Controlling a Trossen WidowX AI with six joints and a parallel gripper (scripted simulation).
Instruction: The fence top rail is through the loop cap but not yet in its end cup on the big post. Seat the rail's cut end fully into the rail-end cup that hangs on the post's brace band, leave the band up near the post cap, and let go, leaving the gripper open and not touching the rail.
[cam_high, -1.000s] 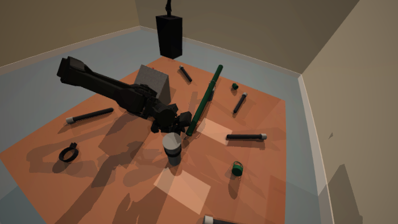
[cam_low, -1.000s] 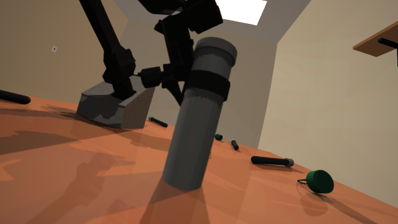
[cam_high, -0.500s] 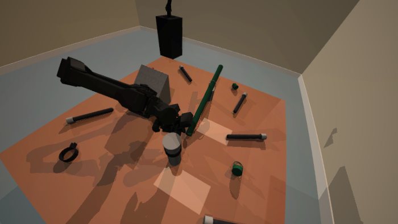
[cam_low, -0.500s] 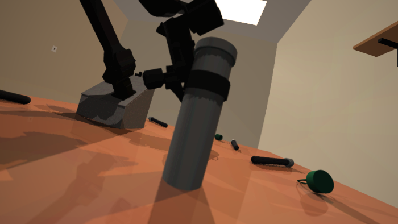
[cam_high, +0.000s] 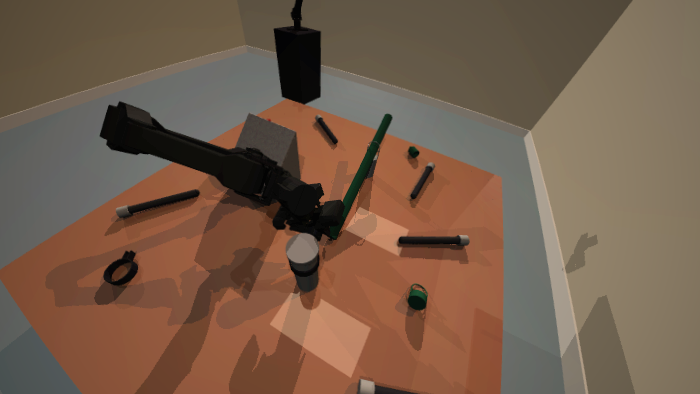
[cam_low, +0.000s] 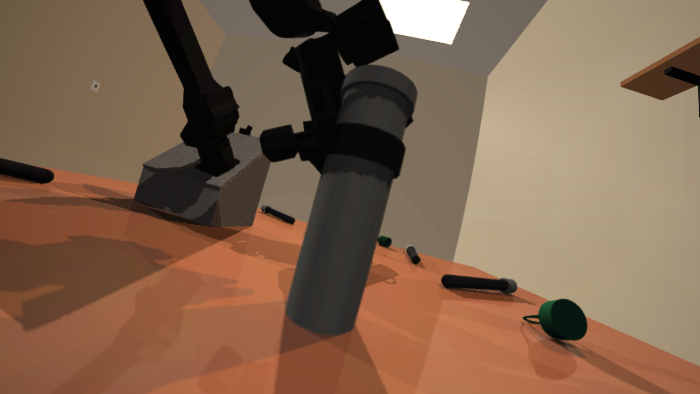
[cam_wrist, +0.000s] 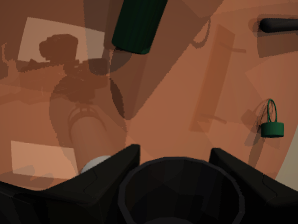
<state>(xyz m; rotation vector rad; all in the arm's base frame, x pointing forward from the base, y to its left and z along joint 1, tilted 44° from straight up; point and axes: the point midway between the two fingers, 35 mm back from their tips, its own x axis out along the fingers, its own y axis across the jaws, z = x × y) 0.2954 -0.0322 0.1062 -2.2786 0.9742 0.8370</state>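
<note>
The green rail slants through the thin loop on its support. Its cut end is outside the black rail-end cup, with a gap between them; the cup's mouth looks empty. The grey big post stands slightly tilted in view, with the black brace band around it a little below the pale post cap. My gripper is shut on the rail-end cup, a finger on either side. The post and arm hide much of this grip in the top and exterior views.
A speckled grey block stands by the arm. Black rods with pale ends lie around, one at the right. A loose green looped cap and a black ring are apart from the post.
</note>
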